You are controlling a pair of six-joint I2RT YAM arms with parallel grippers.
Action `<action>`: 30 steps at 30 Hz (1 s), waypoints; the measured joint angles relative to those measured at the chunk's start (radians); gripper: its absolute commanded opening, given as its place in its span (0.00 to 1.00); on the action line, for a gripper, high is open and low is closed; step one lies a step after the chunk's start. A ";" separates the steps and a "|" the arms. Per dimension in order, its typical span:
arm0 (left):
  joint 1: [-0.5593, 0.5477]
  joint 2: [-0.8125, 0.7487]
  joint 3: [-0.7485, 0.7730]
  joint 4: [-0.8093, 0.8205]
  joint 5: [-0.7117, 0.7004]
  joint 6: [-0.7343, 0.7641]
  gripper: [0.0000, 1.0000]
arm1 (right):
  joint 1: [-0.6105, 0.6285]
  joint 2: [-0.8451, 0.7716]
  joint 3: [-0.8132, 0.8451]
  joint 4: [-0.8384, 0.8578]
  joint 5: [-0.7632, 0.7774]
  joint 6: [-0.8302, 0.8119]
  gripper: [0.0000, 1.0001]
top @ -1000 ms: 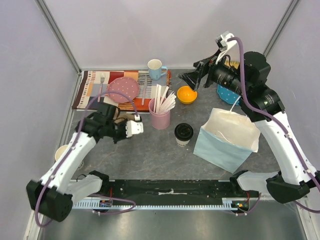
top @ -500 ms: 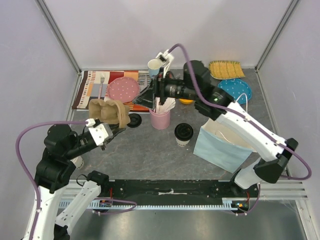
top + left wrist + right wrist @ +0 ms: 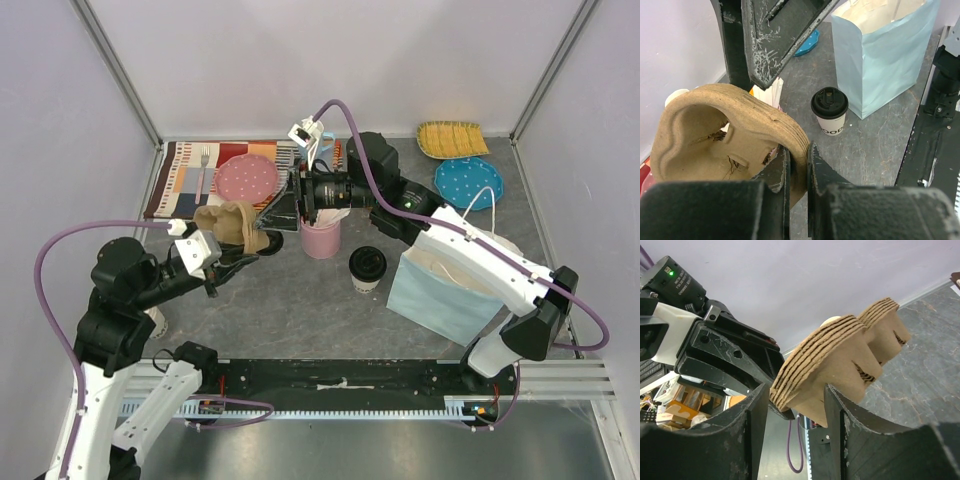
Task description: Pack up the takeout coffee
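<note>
The takeout coffee (image 3: 367,266), an off-white paper cup with a black lid, stands on the grey table left of the light-blue paper bag (image 3: 450,285). It also shows in the left wrist view (image 3: 829,109), beside the bag (image 3: 885,50). My left gripper (image 3: 240,252) (image 3: 797,150) is shut on the rim of a stack of brown pulp cup carriers (image 3: 228,222) (image 3: 725,130) and holds it in the air. My right gripper (image 3: 278,210) (image 3: 795,390) is open, its jaws straddling the far edge of the carrier stack (image 3: 840,355).
A pink cup of wooden sticks (image 3: 320,238) stands just behind the coffee, under the right arm. A pink plate (image 3: 246,178) lies on a striped placemat (image 3: 180,185) at the back left. A blue plate (image 3: 470,182) and a yellow mat (image 3: 452,138) lie at the back right.
My left arm has lifted the carrier stack off the table and brought it toward the middle. My right arm has swung from the back right to the left, its open jaws now around the stack.
</note>
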 measured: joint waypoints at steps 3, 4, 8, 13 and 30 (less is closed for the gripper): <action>0.001 0.006 0.000 0.006 0.000 -0.003 0.02 | 0.008 0.004 0.000 0.013 -0.009 0.011 0.55; 0.001 0.008 0.000 0.007 0.000 -0.004 0.02 | 0.011 0.008 0.000 0.019 -0.015 0.014 0.54; 0.006 0.017 0.000 0.005 -0.008 -0.006 0.02 | 0.021 0.025 0.000 0.032 -0.023 0.026 0.50; 0.010 0.022 0.000 0.008 -0.019 -0.007 0.02 | 0.024 0.043 0.000 0.034 -0.023 0.034 0.36; 0.026 0.056 -0.030 0.051 -0.023 -0.006 0.02 | 0.014 0.069 0.000 0.060 0.005 0.112 0.43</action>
